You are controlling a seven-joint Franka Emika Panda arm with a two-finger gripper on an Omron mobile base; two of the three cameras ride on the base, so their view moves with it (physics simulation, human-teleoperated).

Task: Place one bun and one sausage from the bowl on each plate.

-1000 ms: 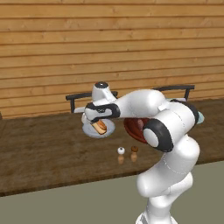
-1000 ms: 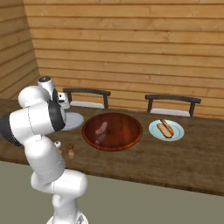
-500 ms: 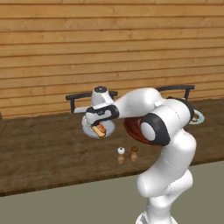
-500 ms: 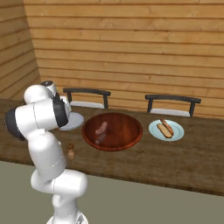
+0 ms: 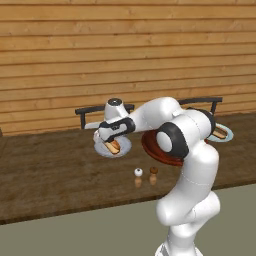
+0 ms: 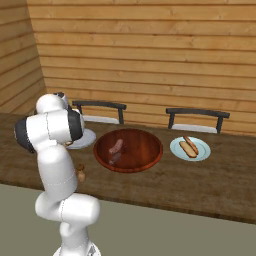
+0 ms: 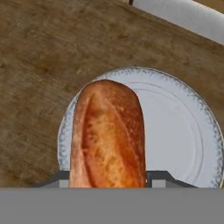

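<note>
Left base view, as you had it: your gripper [image 5: 113, 145] hung over the near plate [image 5: 123, 148] on the table [image 5: 50, 170], clenched on a bun [image 5: 114, 146]. Two small shakers [image 5: 138, 173] stood in front of it, and the bowl [image 5: 150, 150] lay just to its right, partly behind your arm.

Right base view: the bowl [image 6: 128, 149] held one sausage [image 6: 116, 146]. Beside it, the far plate [image 6: 190, 148] already carried a bun and sausage.

Hand view: you saw the bun [image 7: 108, 135] gripped between the fingertips, above the plate [image 7: 175, 131].
</note>
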